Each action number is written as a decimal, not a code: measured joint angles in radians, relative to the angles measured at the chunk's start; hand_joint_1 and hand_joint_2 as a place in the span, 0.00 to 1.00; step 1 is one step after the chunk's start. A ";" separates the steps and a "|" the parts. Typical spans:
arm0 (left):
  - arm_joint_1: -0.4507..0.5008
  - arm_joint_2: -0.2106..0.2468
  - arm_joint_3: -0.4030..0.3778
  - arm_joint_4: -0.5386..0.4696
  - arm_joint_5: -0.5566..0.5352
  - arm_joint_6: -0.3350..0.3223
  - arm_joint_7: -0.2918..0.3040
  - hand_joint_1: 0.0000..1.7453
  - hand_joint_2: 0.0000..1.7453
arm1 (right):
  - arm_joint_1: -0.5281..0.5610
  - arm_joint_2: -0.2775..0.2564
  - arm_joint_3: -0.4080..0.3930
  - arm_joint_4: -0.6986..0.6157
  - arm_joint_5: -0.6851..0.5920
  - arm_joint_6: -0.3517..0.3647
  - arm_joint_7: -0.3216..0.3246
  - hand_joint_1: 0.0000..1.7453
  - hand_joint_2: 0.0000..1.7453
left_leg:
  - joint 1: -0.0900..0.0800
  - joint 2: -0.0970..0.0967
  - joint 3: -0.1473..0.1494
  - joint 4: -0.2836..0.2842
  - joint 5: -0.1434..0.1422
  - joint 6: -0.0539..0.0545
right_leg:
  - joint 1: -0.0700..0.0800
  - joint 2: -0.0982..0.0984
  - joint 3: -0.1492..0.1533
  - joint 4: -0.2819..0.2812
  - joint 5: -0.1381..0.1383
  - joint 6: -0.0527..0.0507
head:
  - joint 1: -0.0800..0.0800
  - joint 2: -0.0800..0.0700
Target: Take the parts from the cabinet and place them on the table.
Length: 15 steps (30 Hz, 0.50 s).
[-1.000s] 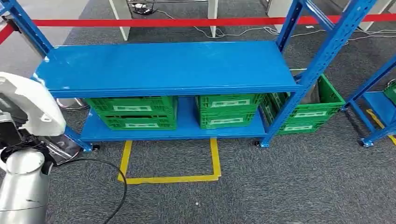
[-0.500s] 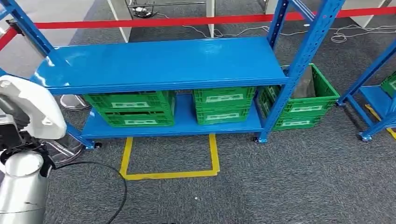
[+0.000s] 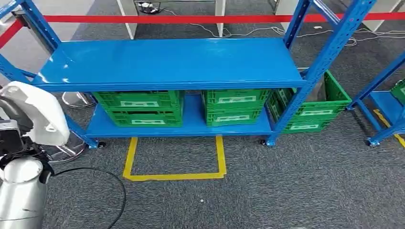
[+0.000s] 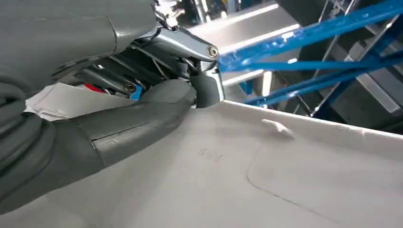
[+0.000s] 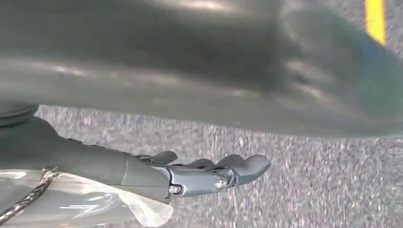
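Observation:
A large white moulded part (image 3: 34,115) is at the far left of the head view, above my silver left arm (image 3: 21,198). In the left wrist view my left hand (image 4: 119,111) grips this white part (image 4: 266,180), thumb pressed on its smooth face and dark fingers behind its edge. My right hand (image 5: 195,175) hangs over the grey carpet with its fingers stretched out and nothing in it. Ahead stands a blue rack with a bare top shelf (image 3: 167,62).
Green crates (image 3: 138,109) (image 3: 234,107) sit on the rack's lower shelf, and another green crate (image 3: 317,107) stands on the floor by its right post. A yellow tape square (image 3: 174,176) marks the carpet in front. A black cable (image 3: 112,183) loops at the left. A red barrier tape (image 3: 191,19) runs behind.
The whole picture has shifted slightly, so the camera has moved before the rack. The white part stays in my left hand at the left edge.

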 joint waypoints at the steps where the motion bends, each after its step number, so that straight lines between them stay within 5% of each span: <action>1: 0.000 0.000 0.000 0.000 -0.001 0.000 0.000 1.00 1.00 | 0.000 0.000 0.000 0.000 0.003 -0.009 0.004 0.00 0.00 | 0.000 -0.008 -0.001 0.004 -0.002 -0.003 | -0.003 0.023 0.043 -0.091 0.044 -0.002 | 0.001 0.000; 2: 0.000 0.000 0.000 0.000 -0.002 -0.001 0.000 1.00 1.00 | 0.001 0.000 0.000 0.000 0.006 -0.018 0.012 0.00 0.00 | -0.005 -0.017 -0.008 0.012 -0.004 -0.009 | -0.006 0.068 0.063 -0.131 0.039 -0.004 | 0.000 0.000; 6: 0.010 0.003 0.002 -0.006 -0.016 -0.001 0.006 1.00 1.00 | 0.005 0.000 0.000 0.000 0.006 -0.016 0.032 0.00 0.00 | 0.001 -0.055 -0.031 0.021 0.010 -0.032 | -0.006 0.034 0.073 -0.146 0.034 -0.017 | 0.000 0.000; 8: 0.013 0.010 0.005 -0.008 -0.028 0.000 0.006 1.00 1.00 | 0.005 0.000 0.000 0.001 0.006 -0.012 0.040 0.00 0.00 | -0.001 -0.019 -0.044 0.055 -0.023 -0.043 | -0.013 0.013 0.076 -0.152 0.039 -0.028 | -0.007 0.000; 10: 0.014 0.011 0.005 -0.008 -0.035 0.000 0.010 1.00 1.00 | 0.006 0.000 0.000 0.001 0.006 -0.012 0.051 0.00 0.00 | 0.004 0.004 -0.106 0.202 -0.102 -0.055 | -0.012 -0.008 0.076 -0.152 0.038 -0.032 | -0.012 0.000; 12: 0.022 0.012 0.005 -0.008 -0.036 0.000 0.012 1.00 1.00 | 0.008 0.000 0.000 0.001 0.006 -0.012 0.052 0.00 0.00 | 0.009 0.009 -0.158 0.326 -0.144 -0.062 | -0.012 -0.032 0.076 -0.152 0.037 -0.033 | -0.013 0.000; 13: 0.024 0.013 0.005 -0.008 -0.036 0.000 0.013 1.00 1.00 | 0.009 0.000 0.000 0.001 0.006 -0.012 0.051 0.00 0.00 | 0.011 0.011 -0.153 0.319 -0.128 -0.063 | -0.013 -0.044 0.077 -0.152 0.036 -0.033 | -0.012 0.000; 15: 0.024 0.014 0.006 -0.008 -0.036 0.000 0.013 1.00 1.00 | 0.008 0.000 0.000 0.001 0.006 -0.011 0.052 0.00 0.00 | 0.012 0.023 -0.088 0.196 -0.053 -0.062 | -0.013 -0.065 0.080 -0.152 0.034 -0.031 | -0.012 0.000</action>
